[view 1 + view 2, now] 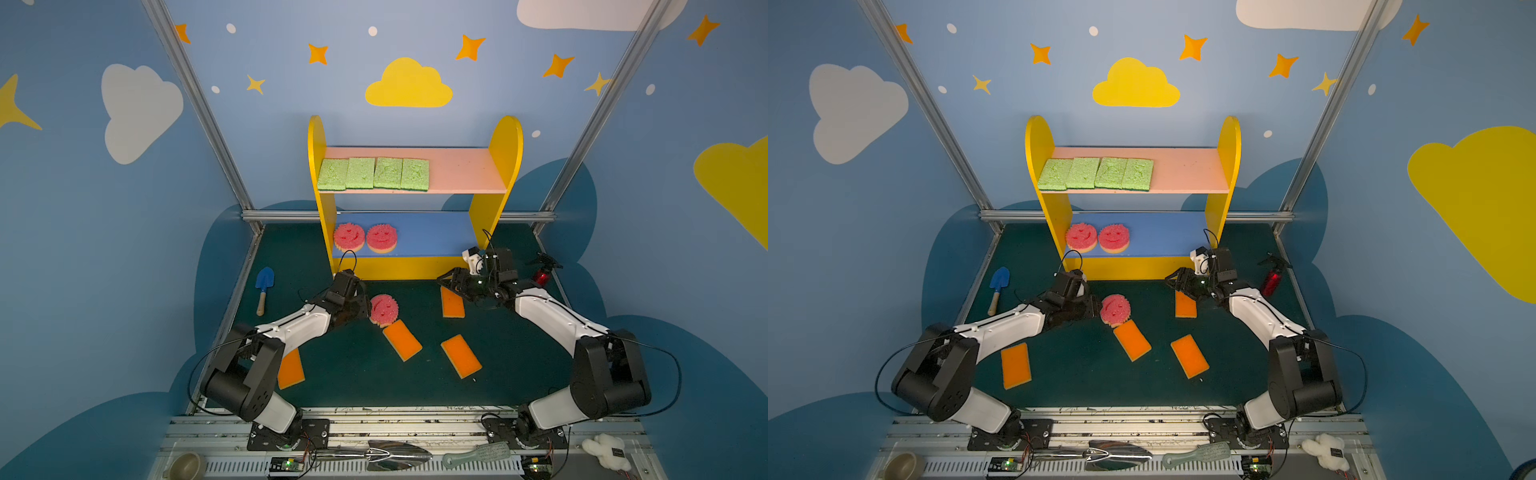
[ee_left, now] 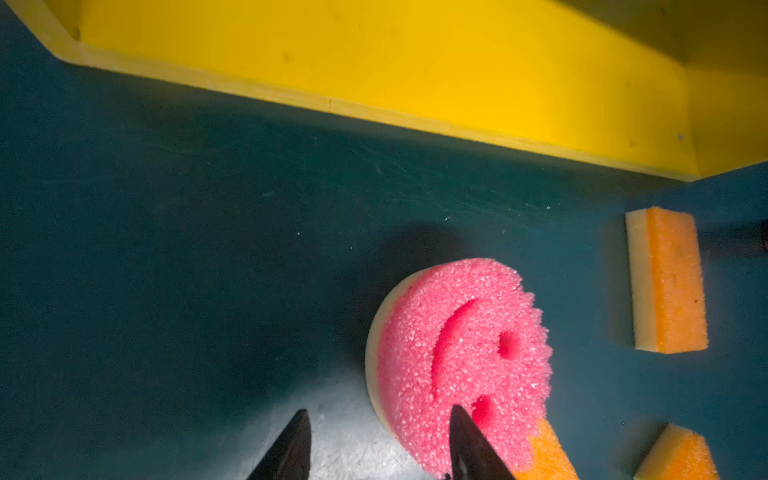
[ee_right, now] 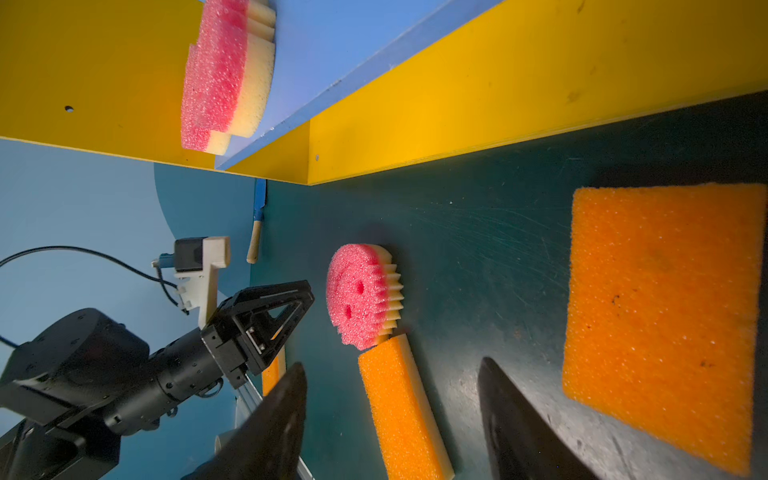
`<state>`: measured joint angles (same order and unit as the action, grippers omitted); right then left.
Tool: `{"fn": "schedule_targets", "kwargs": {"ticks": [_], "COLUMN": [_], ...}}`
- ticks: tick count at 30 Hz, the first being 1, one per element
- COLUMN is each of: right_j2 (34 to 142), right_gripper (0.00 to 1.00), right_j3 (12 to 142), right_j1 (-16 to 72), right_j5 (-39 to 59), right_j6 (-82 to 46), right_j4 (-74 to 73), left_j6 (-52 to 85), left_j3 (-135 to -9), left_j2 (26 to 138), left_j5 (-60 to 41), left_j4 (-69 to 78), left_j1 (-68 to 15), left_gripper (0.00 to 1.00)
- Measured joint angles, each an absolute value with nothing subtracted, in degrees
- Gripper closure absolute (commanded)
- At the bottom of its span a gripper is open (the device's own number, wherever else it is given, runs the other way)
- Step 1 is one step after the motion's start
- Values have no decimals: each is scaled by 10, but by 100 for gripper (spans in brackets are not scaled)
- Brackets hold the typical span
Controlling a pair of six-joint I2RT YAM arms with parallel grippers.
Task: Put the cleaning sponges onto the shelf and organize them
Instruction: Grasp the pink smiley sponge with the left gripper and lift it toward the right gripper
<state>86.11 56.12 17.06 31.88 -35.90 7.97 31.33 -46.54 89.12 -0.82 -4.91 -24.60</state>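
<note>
The yellow shelf holds several green sponges on its pink board and two pink smiley sponges on its blue board. A third smiley sponge lies flat on the mat, touching an orange sponge. Other orange sponges lie flat around it. My left gripper is open beside that smiley, one finger across its pink face, the other over bare mat. My right gripper hangs open just above an orange sponge near the shelf base.
A blue toy trowel lies at the mat's left edge and a red spray bottle at its right edge. On the front rail lie a metal trowel, a brush, a bowl and a white plush.
</note>
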Motion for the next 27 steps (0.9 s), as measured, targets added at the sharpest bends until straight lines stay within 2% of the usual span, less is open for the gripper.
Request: {"fn": "schedule_targets", "kwargs": {"ticks": [12,23,27], "right_j2": [861,862,862], "right_gripper": [36,36,36], "right_j3": [561,561,561], "right_j1": [171,170,170], "right_j5": [323,325,326], "right_j6": [-359,-357,-357], "right_j4": [80,80,80], "left_j6": [298,295,299], "left_j3": [-488,-504,-504], "left_j2": [957,986,989], "left_j5": [-58,-103,-113], "left_j4": [-27,13,20], "left_j1": [-231,-226,-225], "left_gripper": [50,92,97]}}
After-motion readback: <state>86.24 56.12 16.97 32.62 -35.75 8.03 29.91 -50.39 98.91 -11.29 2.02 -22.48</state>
